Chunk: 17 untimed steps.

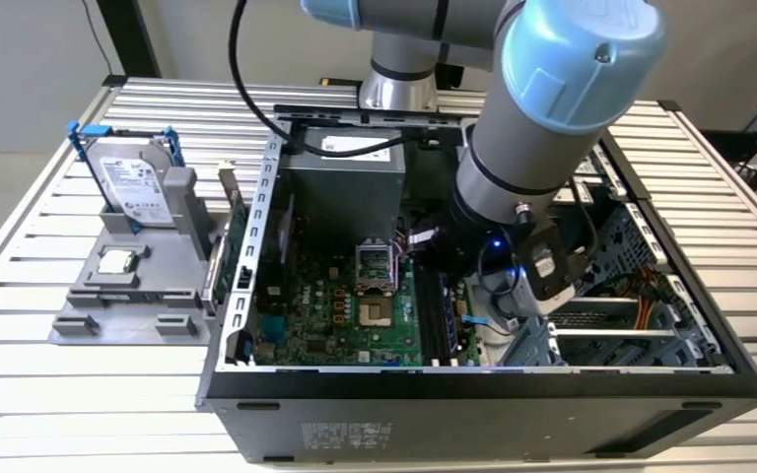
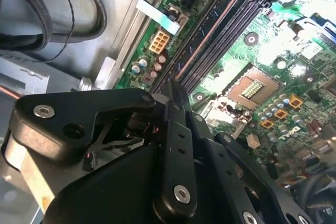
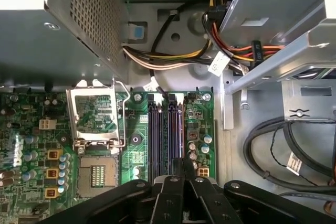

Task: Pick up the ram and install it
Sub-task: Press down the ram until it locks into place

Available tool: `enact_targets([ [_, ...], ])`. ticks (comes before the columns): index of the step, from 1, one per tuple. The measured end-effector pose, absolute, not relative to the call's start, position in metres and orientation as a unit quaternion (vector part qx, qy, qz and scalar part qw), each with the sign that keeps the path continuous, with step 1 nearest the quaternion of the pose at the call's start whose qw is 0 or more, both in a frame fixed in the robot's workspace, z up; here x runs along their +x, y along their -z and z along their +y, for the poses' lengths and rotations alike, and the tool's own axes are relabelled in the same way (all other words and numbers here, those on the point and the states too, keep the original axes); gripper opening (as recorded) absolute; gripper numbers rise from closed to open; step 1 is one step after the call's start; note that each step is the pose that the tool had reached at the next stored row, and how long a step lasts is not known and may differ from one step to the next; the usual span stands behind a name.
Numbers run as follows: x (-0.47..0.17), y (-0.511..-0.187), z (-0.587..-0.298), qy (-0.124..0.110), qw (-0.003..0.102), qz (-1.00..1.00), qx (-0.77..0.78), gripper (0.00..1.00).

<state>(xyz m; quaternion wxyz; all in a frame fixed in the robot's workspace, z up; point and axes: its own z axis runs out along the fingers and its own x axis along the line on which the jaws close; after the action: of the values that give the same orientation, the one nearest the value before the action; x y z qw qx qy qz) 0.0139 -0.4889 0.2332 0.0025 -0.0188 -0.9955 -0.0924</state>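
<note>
The arm reaches down into the open computer case [image 1: 484,389], its hand [image 3: 181,165] closed narrow over the memory slots [image 3: 165,135]. The ram [image 2: 202,40] sits in a slot just ahead of the fingertips.

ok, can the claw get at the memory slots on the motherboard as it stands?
Probably yes: the claw sits right at the memory slots, and the cables lie beyond the slots' far end.
</note>
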Motion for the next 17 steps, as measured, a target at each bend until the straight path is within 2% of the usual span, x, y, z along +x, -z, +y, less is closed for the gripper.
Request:
enact_targets([
  [11,0.013,-0.223,-0.488,0.092,0.002,-0.996,-0.02,0.0],
  [17,0.013,-0.25,-0.488,0.093,0.002,-0.995,-0.02,0.0],
])
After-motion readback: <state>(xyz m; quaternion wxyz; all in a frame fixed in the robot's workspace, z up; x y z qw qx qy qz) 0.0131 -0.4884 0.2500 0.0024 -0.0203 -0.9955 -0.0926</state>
